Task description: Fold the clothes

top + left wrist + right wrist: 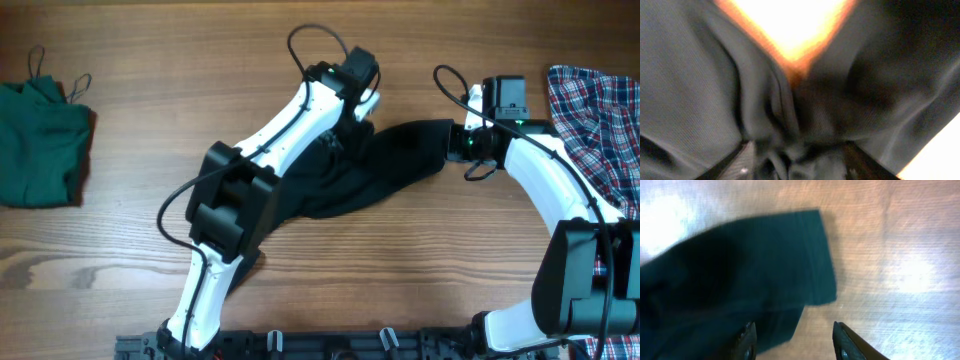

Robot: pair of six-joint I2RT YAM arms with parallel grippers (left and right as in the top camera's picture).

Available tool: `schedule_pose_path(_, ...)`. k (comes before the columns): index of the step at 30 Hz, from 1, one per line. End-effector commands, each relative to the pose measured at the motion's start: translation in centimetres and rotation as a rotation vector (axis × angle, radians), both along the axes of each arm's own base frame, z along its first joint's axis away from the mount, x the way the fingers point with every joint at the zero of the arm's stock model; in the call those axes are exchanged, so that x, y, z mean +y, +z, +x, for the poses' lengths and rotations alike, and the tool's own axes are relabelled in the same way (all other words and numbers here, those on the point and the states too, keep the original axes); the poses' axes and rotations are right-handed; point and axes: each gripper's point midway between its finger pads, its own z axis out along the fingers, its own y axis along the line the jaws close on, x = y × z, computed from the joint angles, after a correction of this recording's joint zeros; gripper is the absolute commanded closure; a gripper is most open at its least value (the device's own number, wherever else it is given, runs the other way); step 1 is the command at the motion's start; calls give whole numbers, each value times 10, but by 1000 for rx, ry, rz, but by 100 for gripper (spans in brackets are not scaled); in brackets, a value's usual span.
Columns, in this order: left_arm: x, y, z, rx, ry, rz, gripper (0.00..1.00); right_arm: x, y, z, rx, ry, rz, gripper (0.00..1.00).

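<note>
Folding seems just begun: left gripper (799, 165) is open at the crumpled black cloth shirt (400, 152) on the wooden bench (120, 260). Right gripper (792, 342), half open, should grab the sleeve (807, 255) next.

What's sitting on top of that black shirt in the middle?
The left arm crosses over the black shirt, its tool pressed into the cloth. The arm hides part of the shirt.
</note>
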Motion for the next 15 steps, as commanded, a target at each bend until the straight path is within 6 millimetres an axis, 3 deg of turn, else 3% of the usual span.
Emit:
schedule_pose_path(1, 17, 26, 49, -189, 75, 2, 33, -6, -3, 3, -2, -39, -24, 49)
schedule_pose_path(3, 20, 31, 67, -244, 90, -22, 42, -6, -3, 3, -2, -39, -24, 50)
schedule_pose_path(4, 29, 35, 86, -290, 124, -43, 60, -6, -3, 3, -2, -39, -23, 50)
schedule_pose_path(5, 35, 34, 95, -305, 143, -49, 62, -6, -3, 3, -2, -39, -23, 50)
schedule_pose_path(9, 65, 12, 125, -325, 214, -49, 56, -6, 0, 10, -34, -35, -25, 49)
schedule_pose_path(15, 60, -10, 127, -301, 179, -69, 52, -6, 0, 16, -54, -33, -26, 49)
